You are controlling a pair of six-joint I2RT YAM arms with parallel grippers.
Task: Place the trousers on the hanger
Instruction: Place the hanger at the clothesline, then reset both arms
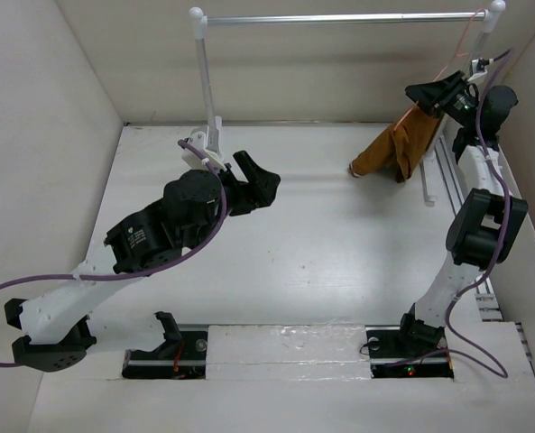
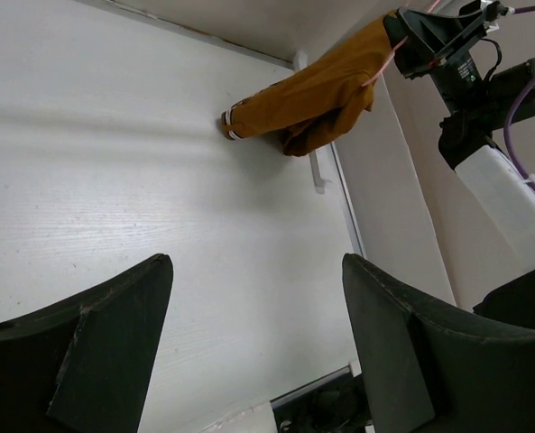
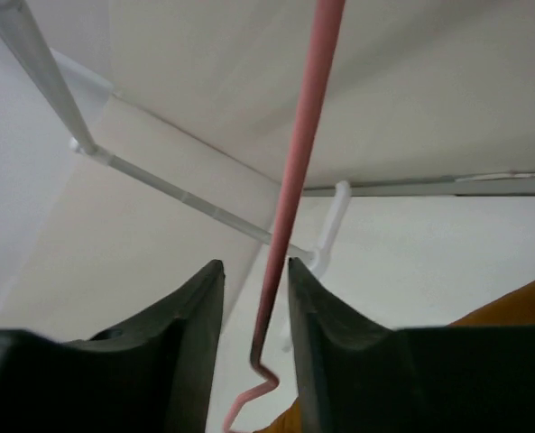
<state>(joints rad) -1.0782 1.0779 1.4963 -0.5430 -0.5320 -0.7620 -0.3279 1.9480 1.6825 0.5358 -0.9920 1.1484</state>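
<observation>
Left gripper (image 2: 256, 271): nearest the lens in its wrist view; jaws spread wide with nothing between them; it hovers over the table (image 1: 321, 253) on the left half, well apart from the garment
Right gripper (image 3: 256, 269): raised at the far right corner, just under the end of the silver rail (image 1: 339, 18); its two fingers stand a narrow gap apart with the pink wire running between them; a gap shows on the wire's left side, so it reads as unclamped, though contact lower down is hidden
Hanger (image 3: 303, 135): thin pink wire rising from the right gripper toward the rail's right end; the overhead view suggests its hook reaches the rail there, but that spot is too small to be sure
Trousers (image 1: 398, 149): rust-brown cloth bunched and draped from the hanger beside the right gripper; they slope down to the left, and one striped cuff (image 2: 229, 126) rests on the table
Done, by the look of it: the cloth is already carried by the hanger and mostly lifted off the table
Left, by the look of it: the drape is lopsided and one leg end trails on the table; evening it out, and confirming the hook sits on the rail, seem to remain
Uncertain: whether the cloth passes over the hanger's bottom bar or only over a shoulder cannot be told
</observation>
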